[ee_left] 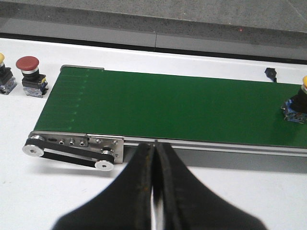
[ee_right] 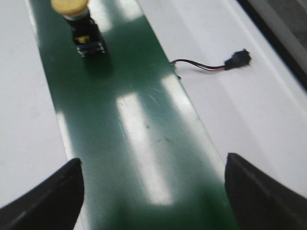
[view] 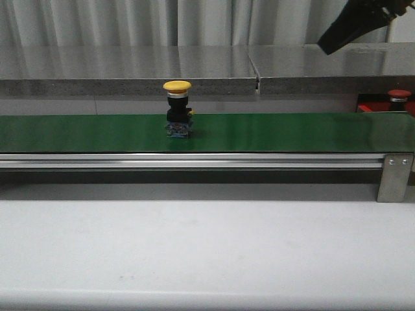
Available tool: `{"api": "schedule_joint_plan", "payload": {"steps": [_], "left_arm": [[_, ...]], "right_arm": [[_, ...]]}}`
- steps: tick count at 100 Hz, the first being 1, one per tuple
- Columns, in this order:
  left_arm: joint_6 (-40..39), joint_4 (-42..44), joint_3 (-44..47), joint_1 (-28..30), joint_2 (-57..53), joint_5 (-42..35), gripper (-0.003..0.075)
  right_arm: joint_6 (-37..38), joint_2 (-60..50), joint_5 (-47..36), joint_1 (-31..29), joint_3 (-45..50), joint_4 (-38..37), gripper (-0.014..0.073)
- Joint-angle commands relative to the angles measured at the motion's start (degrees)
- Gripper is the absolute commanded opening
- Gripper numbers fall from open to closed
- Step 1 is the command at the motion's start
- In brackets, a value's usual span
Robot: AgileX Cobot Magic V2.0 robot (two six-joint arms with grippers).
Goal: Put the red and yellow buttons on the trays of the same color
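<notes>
The yellow button stands upright on the green belt, left of the belt's middle in the front view. It has a glossy yellow dome cap over a silver collar, a black body and a blue base. A red button with a dark base stands upright on the red tray at the far right. In the left wrist view, 1 more red button stands upright on the white table, beside the belt's end.
</notes>
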Motion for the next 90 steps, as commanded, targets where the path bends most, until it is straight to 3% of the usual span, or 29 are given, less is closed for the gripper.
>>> {"api": "schedule_joint_plan", "payload": {"steps": [1, 53, 90], "left_arm": [[0.07, -1.61, -1.57, -0.33, -0.11, -3.43, -0.0020], [0.07, -1.61, -1.57, -0.33, -0.11, -3.43, -0.0020], [0.07, -1.61, -1.57, -0.33, -0.11, -3.54, -0.0020]], "right_arm": [[-0.14, -3.32, 0.57, 2.63, -1.24, 1.42, 0.0593], [-0.19, 0.48, -5.39, 14.70, -1.22, -0.62, 0.0593], [-0.67, 1.25, -7.25, 14.77, -1.22, -0.68, 0.0593]]}}
